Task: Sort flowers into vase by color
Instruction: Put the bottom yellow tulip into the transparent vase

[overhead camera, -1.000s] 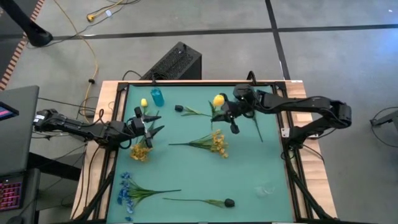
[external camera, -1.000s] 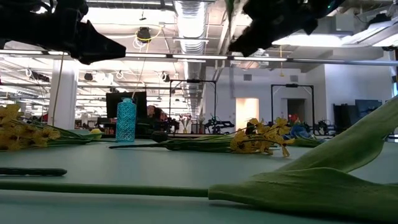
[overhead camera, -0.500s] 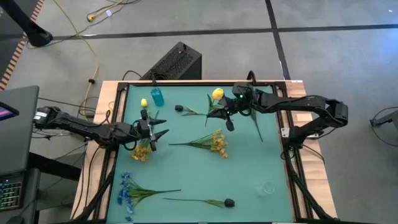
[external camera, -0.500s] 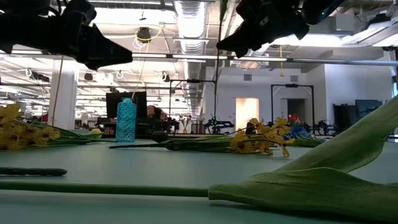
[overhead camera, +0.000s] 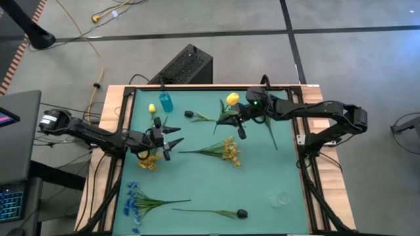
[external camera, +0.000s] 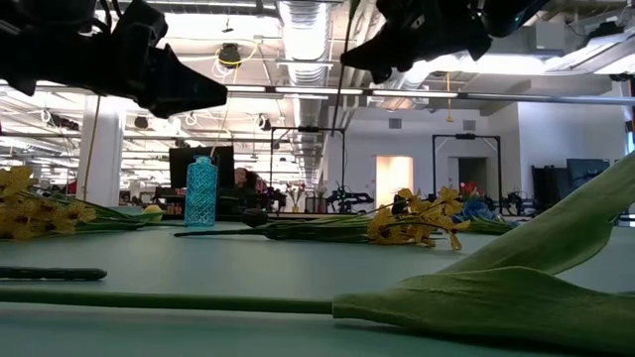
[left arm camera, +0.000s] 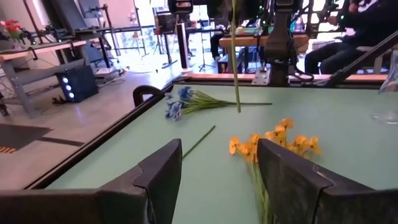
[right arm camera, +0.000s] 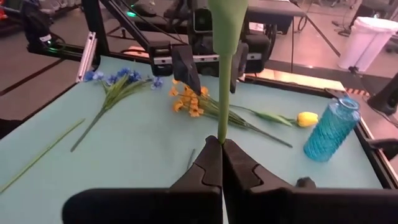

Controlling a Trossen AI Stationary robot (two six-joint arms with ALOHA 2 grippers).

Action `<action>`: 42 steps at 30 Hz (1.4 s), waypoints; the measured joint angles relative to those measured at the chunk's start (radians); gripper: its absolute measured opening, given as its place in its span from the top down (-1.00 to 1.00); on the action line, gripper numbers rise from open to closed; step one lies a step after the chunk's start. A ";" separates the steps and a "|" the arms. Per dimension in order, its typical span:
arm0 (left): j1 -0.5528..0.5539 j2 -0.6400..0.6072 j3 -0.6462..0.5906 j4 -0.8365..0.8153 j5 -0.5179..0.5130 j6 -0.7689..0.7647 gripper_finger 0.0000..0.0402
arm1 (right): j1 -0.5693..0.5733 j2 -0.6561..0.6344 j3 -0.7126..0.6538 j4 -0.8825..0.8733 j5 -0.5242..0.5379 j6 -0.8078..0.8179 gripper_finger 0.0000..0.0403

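Yellow bud [overhead camera: 231, 99] hung stem-pinched in my right tool [overhead camera: 240, 126] near the desk's [overhead camera: 262, 177] far edge, needing an upright carry to the blue vase [overhead camera: 165, 102]; my left tool [overhead camera: 172, 148] waited wide.

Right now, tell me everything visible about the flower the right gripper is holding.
The yellow bud flower is a single closed yellow blossom on a thin green stem with a long leaf, artificial-looking. The right gripper is shut on its stem, holding it above the mat near the table's far edge. Nothing else touches it.
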 joint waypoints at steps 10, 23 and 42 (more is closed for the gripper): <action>0.000 0.039 0.000 0.065 0.026 0.003 0.01 | 0.059 0.000 0.000 0.074 0.054 0.011 0.90; 0.000 0.038 0.000 0.066 0.026 0.026 0.01 | 0.106 0.000 -0.030 0.125 0.184 0.143 0.90; 0.001 0.038 0.000 0.089 0.020 0.097 0.01 | 0.081 0.000 -0.041 0.119 0.234 0.189 0.90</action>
